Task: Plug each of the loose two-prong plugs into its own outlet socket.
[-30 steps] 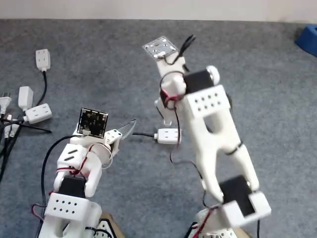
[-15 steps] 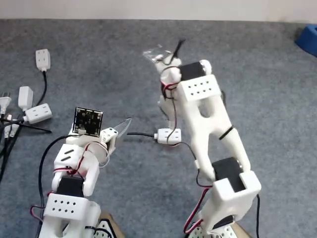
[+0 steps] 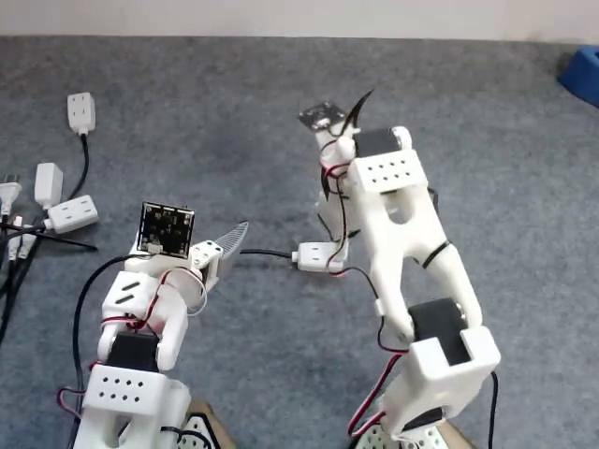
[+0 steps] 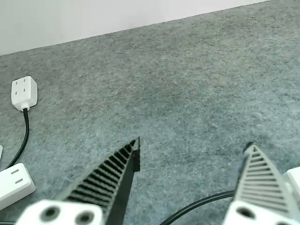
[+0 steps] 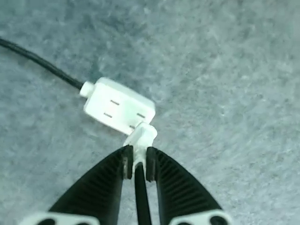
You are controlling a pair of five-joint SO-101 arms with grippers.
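A white outlet block [image 5: 119, 110] on a black cord lies on the grey carpet; from above it is mid-floor [image 3: 318, 255]. My right gripper [image 5: 136, 152] is shut on a white two-prong plug [image 5: 141, 135]. The plug's head touches the outlet's near edge beside a pair of slots, and its prongs are hidden. In the high view the right arm [image 3: 393, 187] leans over this outlet. My left gripper [image 4: 187, 164] is open above bare carpet, holding nothing. From above it [image 3: 234, 241] sits just left of the outlet's black cord [image 3: 267, 253].
More white outlet blocks [image 3: 81, 110] [image 3: 73, 213] and an adapter [image 3: 49, 182] lie at the far left with a loose plug [image 3: 7, 192] and tangled cords. One of these outlets [image 4: 23, 91] is far off in the left wrist view. A blue object [image 3: 580, 75] sits at the back right.
The right arm's wrist has swung to the right and tilted over the outlet. The left arm shifted slightly a second ago and has held still since. The outlet has stayed in place.
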